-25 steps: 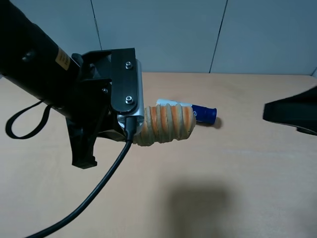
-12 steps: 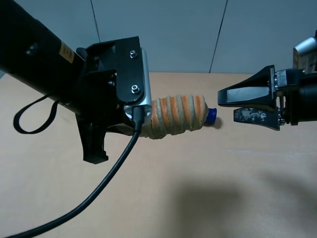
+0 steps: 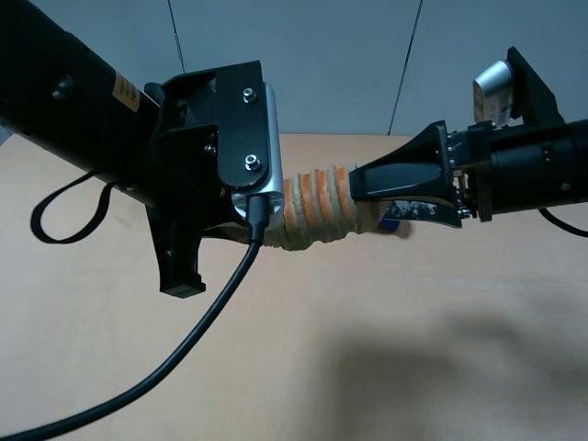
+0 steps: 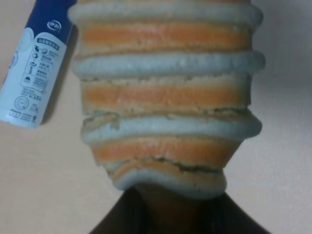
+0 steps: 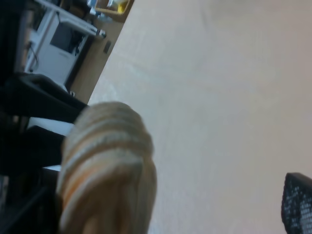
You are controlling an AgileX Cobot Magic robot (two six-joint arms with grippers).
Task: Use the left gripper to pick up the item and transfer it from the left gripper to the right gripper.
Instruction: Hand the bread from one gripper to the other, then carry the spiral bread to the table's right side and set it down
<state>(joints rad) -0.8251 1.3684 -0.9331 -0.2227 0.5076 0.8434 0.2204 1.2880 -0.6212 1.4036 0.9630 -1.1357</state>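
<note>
My left gripper (image 3: 262,216) is shut on one end of the item (image 3: 317,207), an orange and tan ribbed roll. It holds the roll level in the air above the table (image 3: 413,303). In the left wrist view the roll (image 4: 165,97) fills the picture, with its near end pinched between the dark jaws. My right gripper (image 3: 369,196) has come in from the right, open, with its tapered fingers (image 3: 404,175) either side of the roll's free end. In the right wrist view the roll (image 5: 105,170) stands apart from the one finger pad (image 5: 296,204) that shows.
A white-and-dark-blue tube (image 4: 36,68) lies on the table below the roll; only its blue cap (image 3: 393,223) shows in the high view. A black cable (image 3: 184,349) hangs from the left gripper. A grey wall stands behind the table.
My right gripper has moved left from off the edge of view until its open fingers straddle the roll's free end. The left gripper has lifted the roll slightly and shifted it right.
</note>
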